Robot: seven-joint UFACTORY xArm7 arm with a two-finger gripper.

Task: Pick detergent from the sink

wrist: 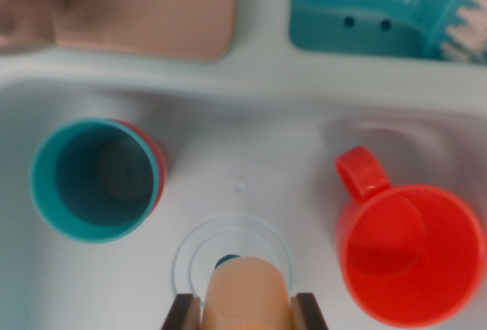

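End effector (245, 316) is gripping the peach detergent bottle (247, 296) over the sink (251, 163) drain; teal cup (95, 179) and red mug (411, 250) are sitting empty in the basin

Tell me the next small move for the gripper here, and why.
Probably lift straight up. The gripper appears to have its dark fingers on both sides of the peach detergent bottle, above the drain in the sink. The teal cup and red mug stand off to either side, so rising should avoid both.
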